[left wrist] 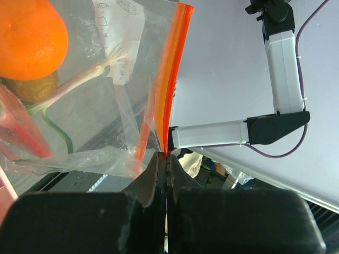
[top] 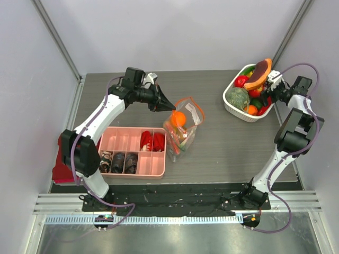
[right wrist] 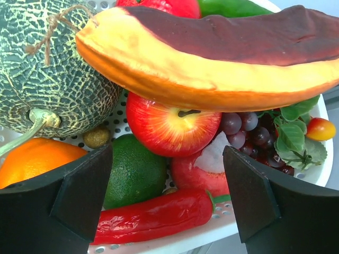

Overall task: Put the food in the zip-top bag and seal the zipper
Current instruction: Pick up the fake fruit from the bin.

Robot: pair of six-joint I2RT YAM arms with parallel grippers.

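Left hand [left wrist: 167,161] clamped on zipper [left wrist: 174,63] — bag [left wrist: 100,106] holds orange [left wrist: 29,37]; right hand [right wrist: 167,156] apart over basket [top: 228,100] — apple [right wrist: 164,127], melon [right wrist: 53,69] inside.

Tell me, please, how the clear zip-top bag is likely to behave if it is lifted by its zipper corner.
Probably floppy: the zip-top bag looks creased and slack beside the zipper, which the left claw pinches. With the orange and other items inside, it would likely sag and swing from that corner. The glossy film might slip.
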